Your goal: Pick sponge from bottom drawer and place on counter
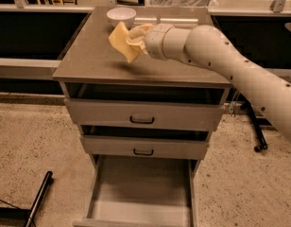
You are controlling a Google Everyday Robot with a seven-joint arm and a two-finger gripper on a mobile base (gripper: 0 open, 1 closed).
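My gripper [134, 40] is opening around the pale-yellow sponge [121, 41], which still hangs tilted just above the counter [89, 60], a little in front of the white bowl [121, 17]. The cream arm reaches in from the right. The bottom drawer [141, 188] is pulled open below, and its grey floor shows nothing in it.
The white bowl stands at the counter's back left. Two upper drawers with black handles [142, 121] are closed or nearly closed. A black pole [39, 197] lies on the floor at lower left. A chair base with a castor [259, 145] stands to the right.
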